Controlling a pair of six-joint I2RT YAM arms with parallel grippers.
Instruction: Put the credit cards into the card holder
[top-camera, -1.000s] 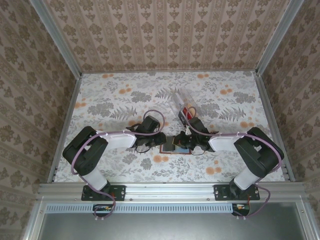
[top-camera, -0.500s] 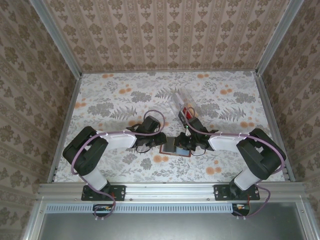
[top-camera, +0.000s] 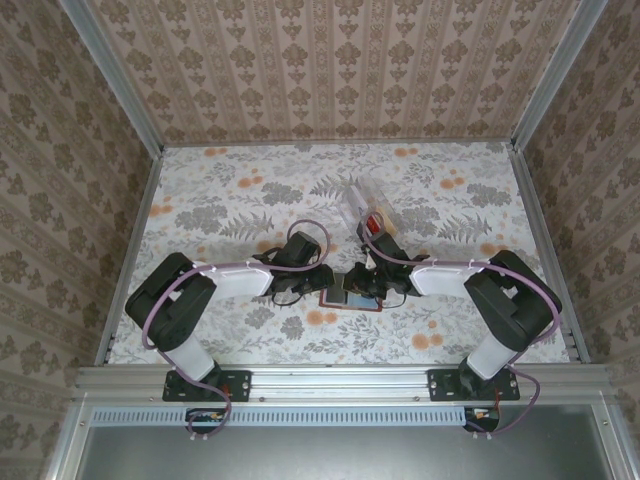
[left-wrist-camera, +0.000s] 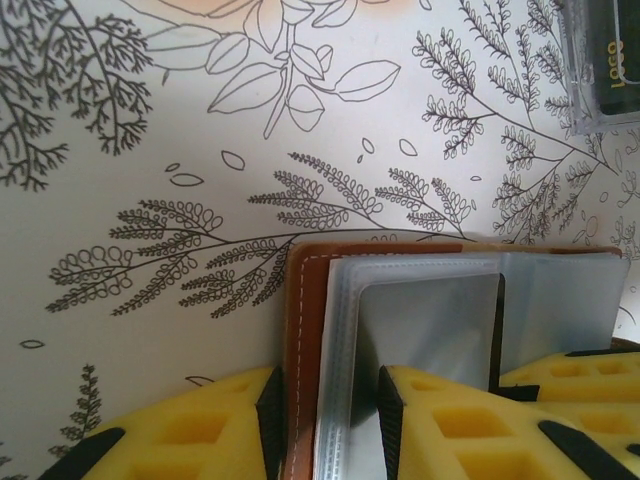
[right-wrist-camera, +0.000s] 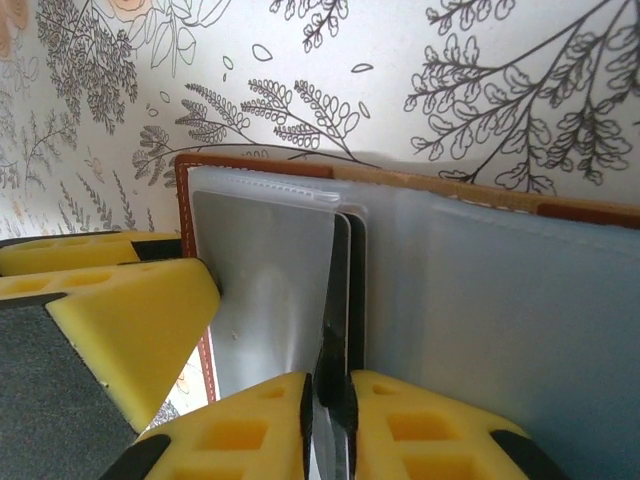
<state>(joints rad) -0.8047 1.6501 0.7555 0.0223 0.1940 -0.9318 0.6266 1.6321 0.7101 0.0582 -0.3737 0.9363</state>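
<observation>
The card holder (top-camera: 349, 300) lies open on the floral table between both grippers, brown leather (left-wrist-camera: 304, 330) with clear plastic sleeves (right-wrist-camera: 270, 290). My left gripper (left-wrist-camera: 330, 405) is part open over its left edge. From the other side my right gripper (right-wrist-camera: 328, 400) is slightly open around a dark credit card (right-wrist-camera: 340, 300), seen edge-on and standing partly inside a sleeve near the holder's fold (top-camera: 364, 284). More credit cards lie in a clear box (top-camera: 362, 208), one red (top-camera: 376, 223), one dark with yellow lettering (left-wrist-camera: 612, 55).
The clear box stands just behind the right gripper, close to its cable. Metal rails (top-camera: 330, 380) edge the table at the front and sides. The left gripper's yellow finger (right-wrist-camera: 110, 300) sits right beside the right gripper over the holder.
My right gripper has opened a little around the dark card. The left gripper and the holder have stayed put.
</observation>
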